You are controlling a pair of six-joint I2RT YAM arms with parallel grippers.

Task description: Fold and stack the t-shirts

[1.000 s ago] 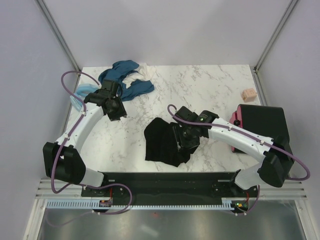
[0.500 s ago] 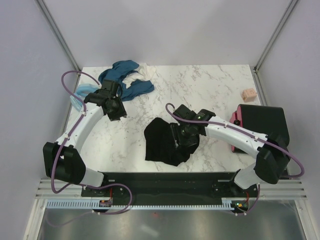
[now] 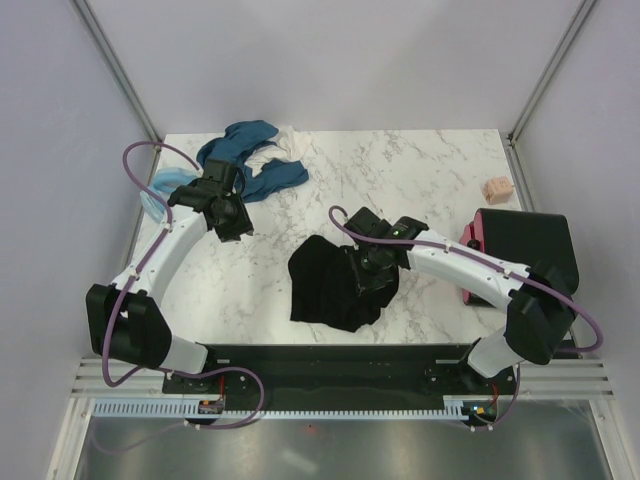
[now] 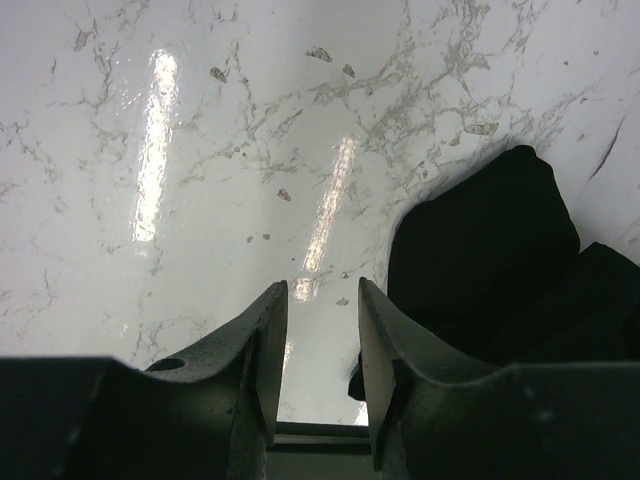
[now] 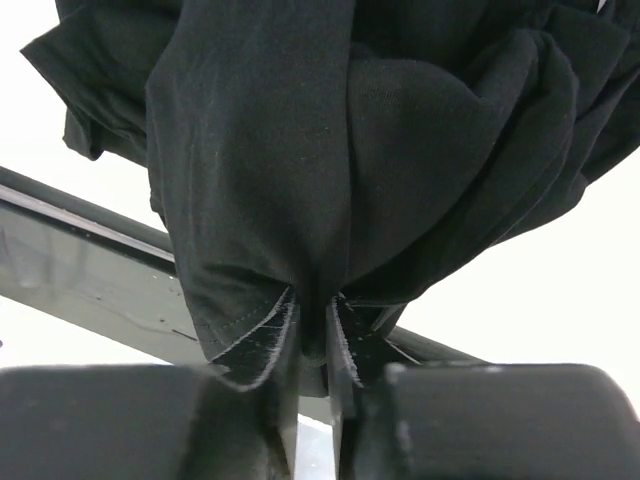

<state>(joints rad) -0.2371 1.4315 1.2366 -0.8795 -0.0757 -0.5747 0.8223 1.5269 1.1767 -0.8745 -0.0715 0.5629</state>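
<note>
A crumpled black t-shirt (image 3: pixel 322 285) lies on the marble table near the front middle. My right gripper (image 3: pixel 368 274) is at its right edge, shut on a bunched fold of it. In the right wrist view the black t-shirt (image 5: pixel 300 130) fills the frame and is pinched between the jaws of the right gripper (image 5: pixel 315 325). My left gripper (image 3: pixel 233 226) hovers over bare table to the left, open and holding nothing. In the left wrist view the left gripper (image 4: pixel 320 300) stands over marble, with the black t-shirt (image 4: pixel 480 250) to its right.
A heap of teal-blue t-shirts (image 3: pixel 245 152) with white cloth (image 3: pixel 285 138) and a light blue one (image 3: pixel 158 190) lies at the back left. A black and pink box-like appliance sits at the right edge, with a small pinkish-beige block (image 3: pixel 497 189) behind.
My right gripper has shifted slightly left onto the black t-shirt and closed on its fold. The left arm has not moved.
</note>
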